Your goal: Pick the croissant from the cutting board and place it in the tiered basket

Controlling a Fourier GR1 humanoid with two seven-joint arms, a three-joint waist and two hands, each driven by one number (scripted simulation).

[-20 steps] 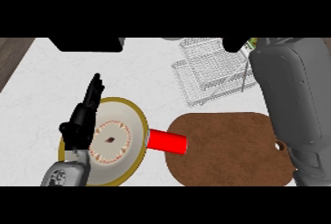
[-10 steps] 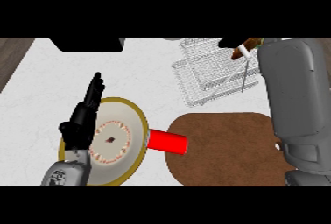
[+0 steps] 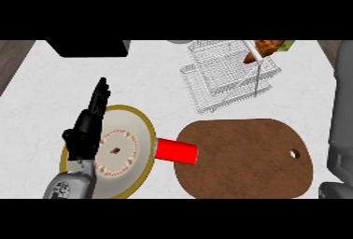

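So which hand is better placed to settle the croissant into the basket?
Right. Its grey forearm runs up the view's right edge, the side where the brown croissant shows at the top of the wire tiered basket. The left hand rests open over the gold-rimmed plate.

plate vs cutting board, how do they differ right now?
The plate is pale with a gold rim and a ring pattern; the cutting board is plain dark brown. The left robot hand lies over the plate's left side; nothing sits on the middle of the board. The board has a small hole near its right edge; the plate has none. The board looks the larger of the two. A red cup lies between them, and both rest on the counter.
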